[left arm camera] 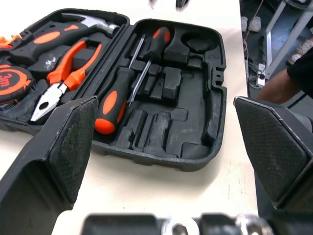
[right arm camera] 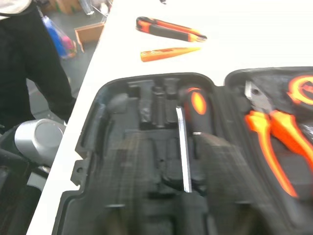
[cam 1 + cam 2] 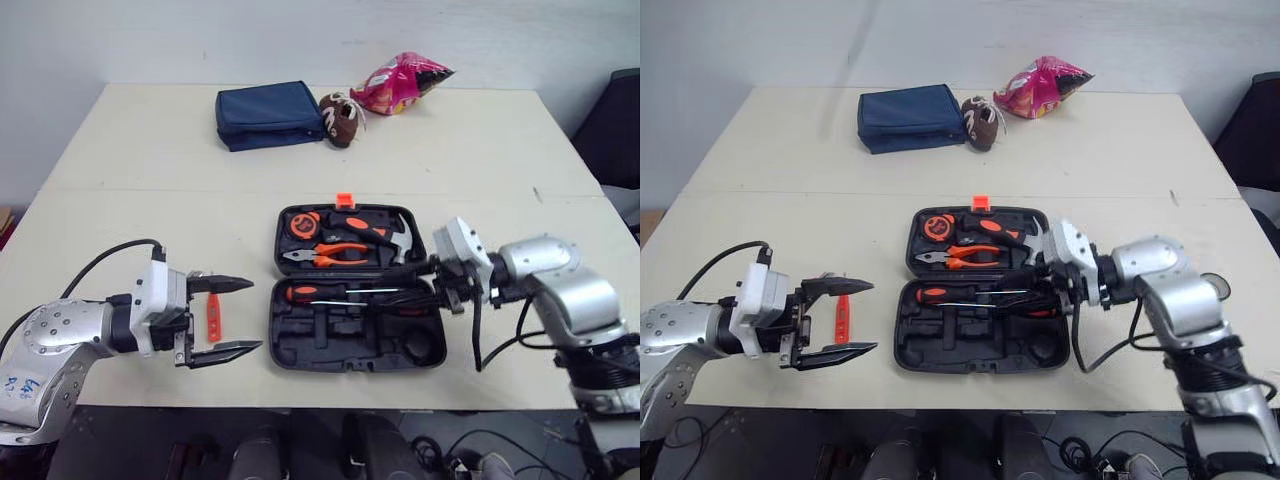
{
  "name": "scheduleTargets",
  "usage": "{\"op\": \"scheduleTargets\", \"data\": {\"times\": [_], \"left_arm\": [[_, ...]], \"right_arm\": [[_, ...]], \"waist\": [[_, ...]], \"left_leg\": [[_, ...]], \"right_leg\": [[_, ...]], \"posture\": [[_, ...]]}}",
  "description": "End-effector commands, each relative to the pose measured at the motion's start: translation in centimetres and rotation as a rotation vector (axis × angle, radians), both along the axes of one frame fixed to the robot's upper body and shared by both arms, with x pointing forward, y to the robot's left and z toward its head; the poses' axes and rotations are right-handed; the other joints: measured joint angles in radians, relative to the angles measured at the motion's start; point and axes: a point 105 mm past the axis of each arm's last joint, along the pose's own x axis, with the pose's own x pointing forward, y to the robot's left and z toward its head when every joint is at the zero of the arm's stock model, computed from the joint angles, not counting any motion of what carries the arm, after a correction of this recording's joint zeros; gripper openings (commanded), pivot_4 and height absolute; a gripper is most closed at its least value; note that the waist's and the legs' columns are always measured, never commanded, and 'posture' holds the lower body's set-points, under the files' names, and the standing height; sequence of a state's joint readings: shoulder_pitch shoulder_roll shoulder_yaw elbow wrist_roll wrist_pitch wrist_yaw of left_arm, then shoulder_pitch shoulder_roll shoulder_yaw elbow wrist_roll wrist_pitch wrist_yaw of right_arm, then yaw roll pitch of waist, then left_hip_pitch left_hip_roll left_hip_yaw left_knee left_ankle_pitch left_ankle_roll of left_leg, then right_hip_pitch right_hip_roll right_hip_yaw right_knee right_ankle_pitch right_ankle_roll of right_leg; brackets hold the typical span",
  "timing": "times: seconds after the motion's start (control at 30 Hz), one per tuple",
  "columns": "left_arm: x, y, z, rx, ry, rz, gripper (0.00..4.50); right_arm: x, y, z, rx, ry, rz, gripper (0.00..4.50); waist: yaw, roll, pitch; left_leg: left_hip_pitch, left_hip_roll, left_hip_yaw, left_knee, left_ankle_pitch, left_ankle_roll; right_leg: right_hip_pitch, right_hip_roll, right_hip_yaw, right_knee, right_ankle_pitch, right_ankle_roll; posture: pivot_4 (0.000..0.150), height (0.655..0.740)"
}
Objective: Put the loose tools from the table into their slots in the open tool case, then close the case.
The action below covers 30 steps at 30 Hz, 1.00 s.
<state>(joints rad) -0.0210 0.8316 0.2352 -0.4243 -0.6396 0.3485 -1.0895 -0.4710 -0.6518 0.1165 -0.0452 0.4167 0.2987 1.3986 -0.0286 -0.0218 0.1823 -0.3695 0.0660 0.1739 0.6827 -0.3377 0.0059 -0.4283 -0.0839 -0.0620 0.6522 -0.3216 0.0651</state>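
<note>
Left wrist view: pliers (image 1: 68, 73), screwdriver (image 1: 113, 102) in case (image 1: 220, 73); left claw (image 3: 254, 315) apart, right claw (image 3: 432, 283) apart

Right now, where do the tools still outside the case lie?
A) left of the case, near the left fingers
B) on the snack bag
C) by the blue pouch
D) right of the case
A: the orange tester and the knife lie on the table left of the case, by the open left fingers.
</note>
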Motion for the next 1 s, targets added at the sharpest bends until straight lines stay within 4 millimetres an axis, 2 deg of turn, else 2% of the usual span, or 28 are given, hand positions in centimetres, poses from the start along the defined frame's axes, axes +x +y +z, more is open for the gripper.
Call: {"op": "scheduleTargets", "data": {"times": [0.03, 0.2, 0.47, 0.63, 0.73, 0.9, 1.0], "left_arm": [[0.0, -0.4, 0.4, -0.003, -0.025, -0.017, 4.5], [-0.1, -0.6, 0.4, -0.001, -0.026, -0.021, 4.5], [-0.4, -0.6, 0.2, -0.005, -0.024, -0.014, 4.5], [-0.4, -0.7, 0.1, -0.01, -0.024, -0.007, 4.5], [-0.4, -0.8, 0.2, -0.012, -0.027, -0.005, 4.5], [-0.3, -0.9, 0.3, -0.014, -0.034, 0.003, 4.5], [-0.2, -0.9, 0.3, -0.006, -0.04, 0.015, 4.5]], "right_arm": [[0.6, 0.1, -0.2, 0.0, -0.062, -0.017, 0.01], [1.3, -0.2, -2.3, -0.043, -0.048, -0.041, 0.01], [2.0, -0.6, -3.7, -0.081, 0.002, -0.094, 0.01], [2.2, 0.0, -4.5, -0.096, 0.055, -0.142, 0.01], [2.3, -0.5, -6.0, -0.163, 0.113, -0.191, 0.01], [2.2, -0.9, -8.0, -0.276, 0.115, -0.211, 0.01], [2.1, -0.5, -8.0, -0.289, 0.081, -0.201, 0.01]], "waist": [[-0.002, 0.001, 0.0], [-0.002, 0.0, 0.0], [-0.001, 0.0, 0.0], [-0.003, 0.0, 0.0], [-0.003, -0.001, 0.0], [-0.003, -0.004, -0.004], [-0.005, -0.007, -0.006]], "left_leg": [[0.0, 0.0, 0.0, 0.0, 0.0, 0.0], [0.0, 0.001, 0.0, 0.0, 0.0, 0.0], [0.001, 0.001, 0.0, 0.0, 0.0, 0.0], [0.002, 0.001, 0.0, 0.0, 0.0, 0.0], [0.002, 0.001, 0.0, 0.0, 0.0, -0.001], [0.004, 0.001, 0.0, 0.0, 0.0, -0.001], [0.011, 0.002, 0.0, -0.001, -0.001, -0.002]], "right_leg": [[0.0, 0.0, 0.0, 0.001, 0.0, 0.0], [0.0, 0.001, 0.0, 0.001, 0.0, 0.0], [0.0, 0.0, 0.001, 0.001, 0.0, 0.0], [0.0, 0.0, 0.001, 0.001, 0.0, 0.0], [0.001, 0.0, 0.001, 0.001, 0.0, 0.0], [0.003, 0.0, 0.001, 0.002, 0.0, 0.0], [0.008, 0.0, 0.001, 0.001, -0.001, -0.001]], "posture": [[0.15, 0.74], [0.15, 0.74], [0.15, 0.74], [0.15, 0.74], [0.15, 0.74], [0.15, 0.74], [0.15, 0.74]]}}
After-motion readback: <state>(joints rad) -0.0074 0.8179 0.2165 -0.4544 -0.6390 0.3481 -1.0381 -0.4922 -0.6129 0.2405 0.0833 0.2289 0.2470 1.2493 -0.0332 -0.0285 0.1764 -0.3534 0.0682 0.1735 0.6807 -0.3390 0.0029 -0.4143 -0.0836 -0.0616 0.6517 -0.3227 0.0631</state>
